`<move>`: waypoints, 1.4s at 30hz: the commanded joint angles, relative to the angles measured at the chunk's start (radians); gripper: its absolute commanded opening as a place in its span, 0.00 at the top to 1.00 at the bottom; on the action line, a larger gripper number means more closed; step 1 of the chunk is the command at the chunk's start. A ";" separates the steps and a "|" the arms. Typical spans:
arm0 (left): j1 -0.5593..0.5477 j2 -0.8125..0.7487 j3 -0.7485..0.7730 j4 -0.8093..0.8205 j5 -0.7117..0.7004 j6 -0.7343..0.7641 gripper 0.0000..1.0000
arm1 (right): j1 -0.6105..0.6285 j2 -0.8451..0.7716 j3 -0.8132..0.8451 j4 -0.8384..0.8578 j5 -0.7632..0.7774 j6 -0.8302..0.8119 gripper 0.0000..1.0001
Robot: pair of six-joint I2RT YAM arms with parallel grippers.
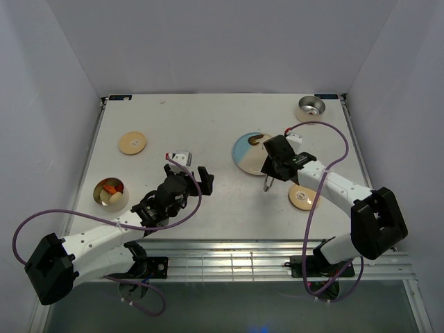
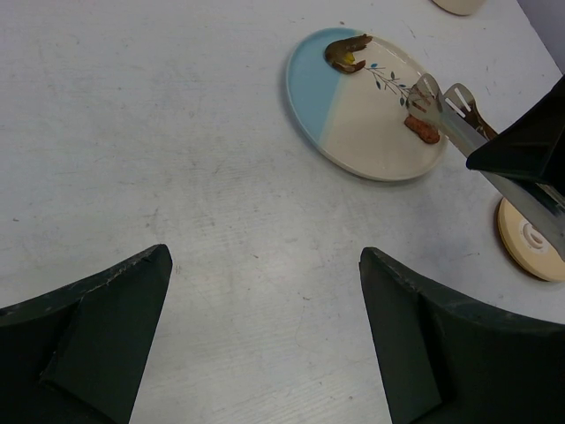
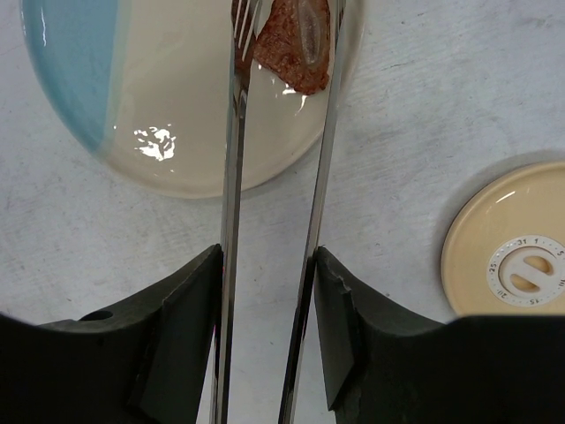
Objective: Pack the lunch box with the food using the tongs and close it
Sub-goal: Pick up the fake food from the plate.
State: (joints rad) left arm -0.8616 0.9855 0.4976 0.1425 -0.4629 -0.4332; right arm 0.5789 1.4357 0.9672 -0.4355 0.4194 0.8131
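My right gripper point(image 3: 267, 265) is part open around the silver tongs point(image 3: 234, 168), holding both arms between its fingers. The tong tips straddle a reddish-brown food piece point(image 3: 296, 44) lying on the blue-and-cream plate point(image 3: 177, 106). In the top view the right gripper point(image 1: 272, 170) sits at the plate's point(image 1: 244, 156) near right edge, with the joined end of the tongs point(image 1: 268, 182) sticking out toward me. A brown curved food piece point(image 2: 346, 55) rests at the plate's far side. The round lunch box point(image 1: 111, 193) stands at the left edge with orange-red and pale food inside. My left gripper point(image 1: 189, 173) hovers open over bare table.
A tan lid point(image 1: 303, 196) lies just right of the right gripper, and another tan lid point(image 1: 132, 143) lies at the back left. A metal bowl point(image 1: 312, 107) stands in the far right corner. White walls enclose the table on three sides.
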 commanded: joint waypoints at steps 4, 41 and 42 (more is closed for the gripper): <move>-0.005 -0.007 0.012 0.008 -0.022 0.013 0.02 | -0.016 0.017 0.050 0.037 0.015 0.017 0.51; -0.005 0.018 0.015 0.008 -0.049 0.016 0.02 | -0.036 0.097 0.165 0.112 -0.079 -0.363 0.57; -0.005 0.021 0.016 0.006 -0.051 0.016 0.02 | -0.036 0.097 0.171 0.112 -0.080 -0.371 0.57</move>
State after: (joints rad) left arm -0.8616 1.0019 0.4976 0.1425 -0.4927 -0.4259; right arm 0.5442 1.5364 1.0828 -0.3595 0.3298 0.5144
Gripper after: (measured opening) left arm 0.979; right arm 0.439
